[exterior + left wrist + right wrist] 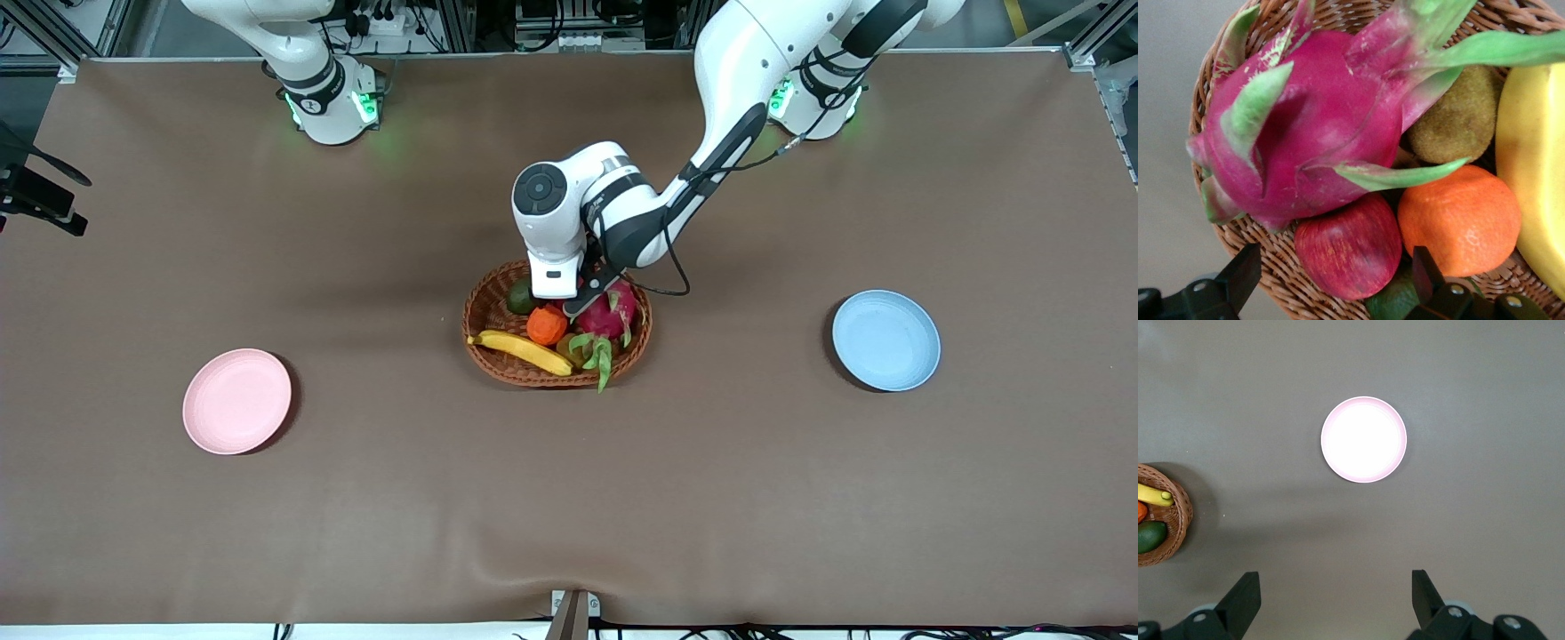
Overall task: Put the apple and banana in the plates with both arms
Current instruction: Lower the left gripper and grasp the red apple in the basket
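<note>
My left gripper (1331,287) hangs spread wide over the basket (494,307), fingers either side of the apple (1350,245) without touching it. The apple sits between the dragon fruit (1305,127) and orange (1458,220); the banana (523,350) lies along the basket's near edge. My right gripper (1331,603) waits spread, high above the pink plate (1364,439). The blue plate (885,340) sits toward the left arm's end.
</note>
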Controlling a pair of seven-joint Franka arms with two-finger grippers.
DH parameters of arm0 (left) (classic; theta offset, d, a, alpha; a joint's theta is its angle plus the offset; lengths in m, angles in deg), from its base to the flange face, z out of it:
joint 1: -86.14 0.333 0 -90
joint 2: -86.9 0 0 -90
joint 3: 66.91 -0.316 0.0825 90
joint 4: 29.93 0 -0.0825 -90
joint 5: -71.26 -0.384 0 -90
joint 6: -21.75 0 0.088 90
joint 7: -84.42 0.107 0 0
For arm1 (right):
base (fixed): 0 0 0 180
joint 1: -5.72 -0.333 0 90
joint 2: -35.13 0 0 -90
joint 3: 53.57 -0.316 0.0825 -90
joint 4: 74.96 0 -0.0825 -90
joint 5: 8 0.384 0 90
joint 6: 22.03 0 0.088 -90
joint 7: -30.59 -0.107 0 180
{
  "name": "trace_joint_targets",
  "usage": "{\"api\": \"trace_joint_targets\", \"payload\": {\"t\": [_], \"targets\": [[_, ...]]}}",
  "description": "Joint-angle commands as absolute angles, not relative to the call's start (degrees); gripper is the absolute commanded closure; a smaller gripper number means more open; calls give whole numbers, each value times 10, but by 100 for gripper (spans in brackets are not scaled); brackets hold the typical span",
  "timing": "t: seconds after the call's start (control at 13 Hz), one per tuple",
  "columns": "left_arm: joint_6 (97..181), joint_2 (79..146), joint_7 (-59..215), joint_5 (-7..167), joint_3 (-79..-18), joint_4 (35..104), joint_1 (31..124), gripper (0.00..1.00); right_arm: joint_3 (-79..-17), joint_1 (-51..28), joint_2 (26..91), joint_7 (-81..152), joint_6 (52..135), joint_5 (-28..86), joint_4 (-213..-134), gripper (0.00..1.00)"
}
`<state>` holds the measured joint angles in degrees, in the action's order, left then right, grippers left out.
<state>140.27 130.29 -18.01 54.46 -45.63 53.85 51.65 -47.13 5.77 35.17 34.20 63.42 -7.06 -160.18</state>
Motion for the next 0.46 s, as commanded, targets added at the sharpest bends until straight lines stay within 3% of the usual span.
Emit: {"api": "trace_joint_targets", "payload": {"t": [0.0, 0.39], "targets": [[1407, 1315, -197, 530, -461, 527, 508, 0, -472, 60, 355, 339, 627, -71, -1592, 0], [1411, 1323, -199, 527, -462, 527, 505, 0, -472, 60, 355, 339, 627, -71, -1592, 0]]}}
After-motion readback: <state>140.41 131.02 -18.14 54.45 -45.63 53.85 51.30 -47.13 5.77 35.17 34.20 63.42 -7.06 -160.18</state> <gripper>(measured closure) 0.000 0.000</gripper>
